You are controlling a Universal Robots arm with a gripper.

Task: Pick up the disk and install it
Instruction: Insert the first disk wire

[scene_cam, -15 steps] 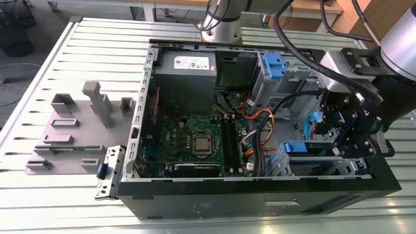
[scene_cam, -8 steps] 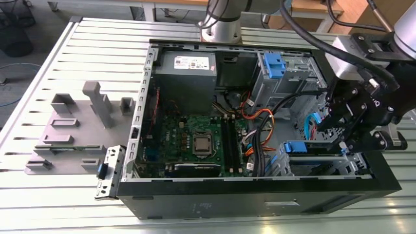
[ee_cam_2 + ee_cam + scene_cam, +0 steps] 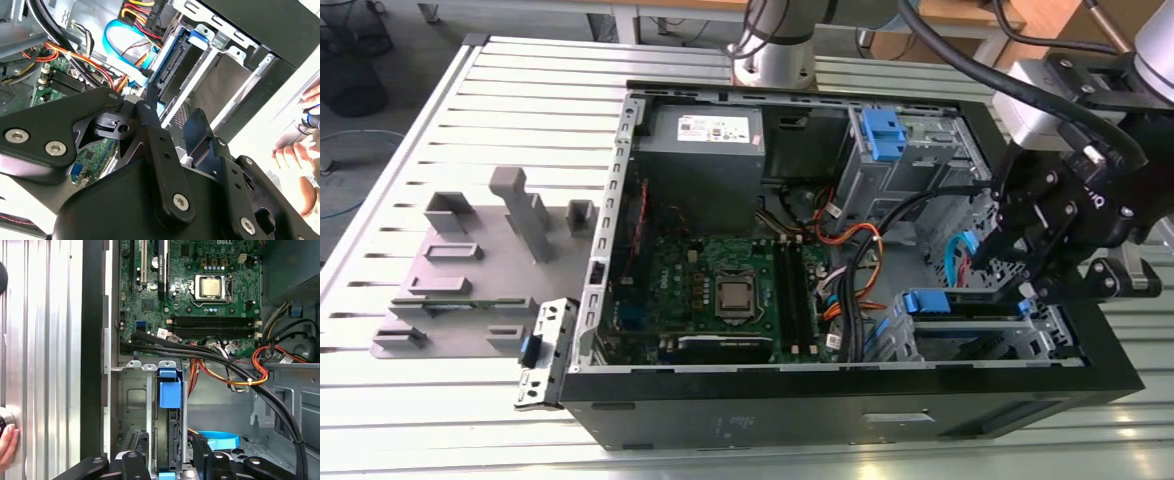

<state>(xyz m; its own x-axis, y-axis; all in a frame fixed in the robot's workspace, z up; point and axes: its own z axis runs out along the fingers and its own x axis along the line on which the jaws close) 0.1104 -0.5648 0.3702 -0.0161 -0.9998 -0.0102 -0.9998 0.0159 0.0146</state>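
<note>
The gripper (image 3: 169,454) is spread, one finger on each side of the disk (image 3: 169,420), and I see no clear contact with it. The disk stands on edge directly between the fingers (image 3: 205,456), in its blue carrier, down inside the drive cage (image 3: 132,400) of the open computer case.

Just beside one finger lies a looped blue data cable (image 3: 220,440). I judge that finger could catch it or press it against the cage if the gripper shifts sideways. A tilted push could also jam the carrier in its rails.

Beyond the disk, a black cable bundle (image 3: 200,352) and orange wires (image 3: 260,365) cross ahead of the motherboard (image 3: 200,270). They could snag the gripper.

Farthest out, a person's hand (image 3: 7,445) rests on the tabletop (image 3: 40,340) outside the case, risking a bump.
</note>
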